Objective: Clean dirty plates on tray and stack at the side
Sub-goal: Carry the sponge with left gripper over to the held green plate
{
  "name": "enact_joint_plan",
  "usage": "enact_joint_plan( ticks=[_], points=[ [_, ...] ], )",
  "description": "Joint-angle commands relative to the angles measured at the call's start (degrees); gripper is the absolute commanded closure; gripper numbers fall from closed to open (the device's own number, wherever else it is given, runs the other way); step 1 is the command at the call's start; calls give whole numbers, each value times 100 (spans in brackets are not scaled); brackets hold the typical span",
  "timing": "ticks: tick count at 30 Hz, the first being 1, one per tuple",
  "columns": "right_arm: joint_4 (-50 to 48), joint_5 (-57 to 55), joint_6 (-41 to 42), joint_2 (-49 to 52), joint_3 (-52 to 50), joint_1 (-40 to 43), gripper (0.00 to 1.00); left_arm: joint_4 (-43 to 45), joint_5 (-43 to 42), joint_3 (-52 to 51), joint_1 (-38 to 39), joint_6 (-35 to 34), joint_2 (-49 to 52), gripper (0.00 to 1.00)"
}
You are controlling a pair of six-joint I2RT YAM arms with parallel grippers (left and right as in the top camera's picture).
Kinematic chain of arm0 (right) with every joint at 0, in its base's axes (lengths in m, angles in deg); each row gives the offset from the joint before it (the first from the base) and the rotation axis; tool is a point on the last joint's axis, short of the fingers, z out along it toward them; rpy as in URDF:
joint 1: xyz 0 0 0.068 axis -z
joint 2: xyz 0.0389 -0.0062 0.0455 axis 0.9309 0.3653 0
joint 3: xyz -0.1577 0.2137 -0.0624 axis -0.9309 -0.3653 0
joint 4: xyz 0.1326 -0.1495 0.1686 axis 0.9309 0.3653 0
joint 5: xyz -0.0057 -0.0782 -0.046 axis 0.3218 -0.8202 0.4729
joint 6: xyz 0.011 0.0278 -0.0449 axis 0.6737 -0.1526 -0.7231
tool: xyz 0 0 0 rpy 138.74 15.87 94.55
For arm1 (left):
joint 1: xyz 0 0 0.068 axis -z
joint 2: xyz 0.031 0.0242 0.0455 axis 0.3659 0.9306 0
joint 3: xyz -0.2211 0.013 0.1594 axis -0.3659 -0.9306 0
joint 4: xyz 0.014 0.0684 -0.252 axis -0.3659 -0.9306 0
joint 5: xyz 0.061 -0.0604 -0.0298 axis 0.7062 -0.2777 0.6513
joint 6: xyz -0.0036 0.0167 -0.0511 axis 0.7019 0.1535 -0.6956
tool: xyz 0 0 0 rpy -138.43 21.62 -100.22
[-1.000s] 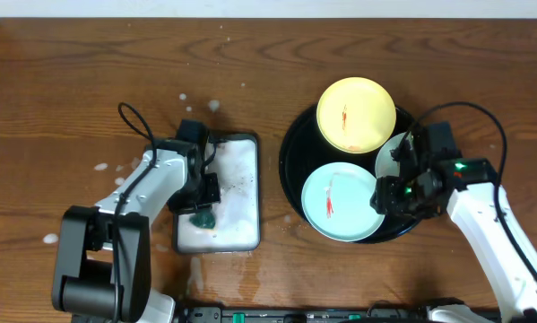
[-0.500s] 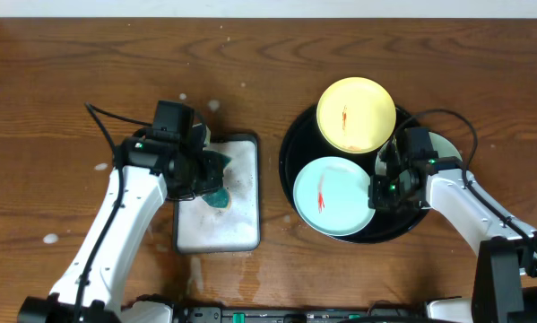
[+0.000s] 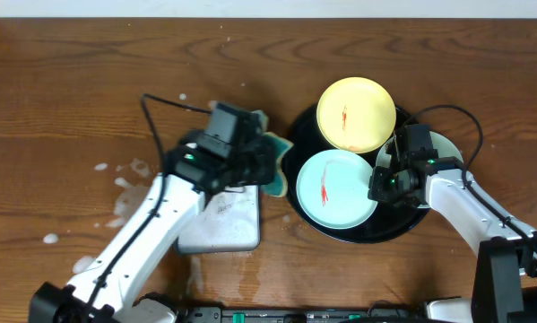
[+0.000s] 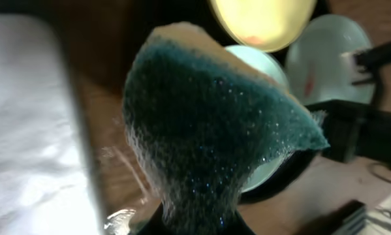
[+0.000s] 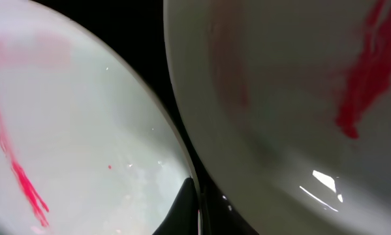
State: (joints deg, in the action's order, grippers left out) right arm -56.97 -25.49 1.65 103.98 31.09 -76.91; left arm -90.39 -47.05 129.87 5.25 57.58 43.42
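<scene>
The black tray (image 3: 292, 199) carries a yellow plate (image 3: 356, 114) and a pale mint plate (image 3: 337, 188), each with a red smear. A second mint plate (image 3: 444, 144) peeks out behind the right arm. My right gripper (image 3: 378, 190) is shut on the right rim of the middle mint plate (image 5: 58, 124), and one dark fingertip (image 5: 185, 210) lies on it. A second smeared plate (image 5: 293, 98) fills the right of that view. My left gripper (image 3: 257, 163) is shut on a teal sponge (image 3: 275, 170) at the tray's left edge. The sponge (image 4: 208, 124) blocks the middle of the left wrist view.
A white rectangular tray (image 3: 221, 224), wet with foam, lies left of the black tray and partly under my left arm. Foam spots (image 3: 125, 175) dot the wooden table at the left. The white tray's edge (image 4: 25, 130) shows at the left of the left wrist view.
My left arm has lifted the sponge off the white tray and swung it right to the black tray's edge. My right gripper has closed on the mint plate's rim, and the plate has shifted slightly.
</scene>
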Motion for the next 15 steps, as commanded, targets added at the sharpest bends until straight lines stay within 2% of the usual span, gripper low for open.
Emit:
enact_joint_plan(
  ticks=[1,4,11,15],
  points=[
    [-24,214,24,4,-2,-208,99,433,114,118,396,-577,323,92],
    [66,173,7,4,-4,-407,99,901,170,129,693,-728,763,92],
    [87,7,9,4,-2,-553,99,1305,299,507,1034,-831,1998,92],
    [87,-15,4,4,-2,-553,99,2072,291,538,1314,-981,2564,92]
  ],
)
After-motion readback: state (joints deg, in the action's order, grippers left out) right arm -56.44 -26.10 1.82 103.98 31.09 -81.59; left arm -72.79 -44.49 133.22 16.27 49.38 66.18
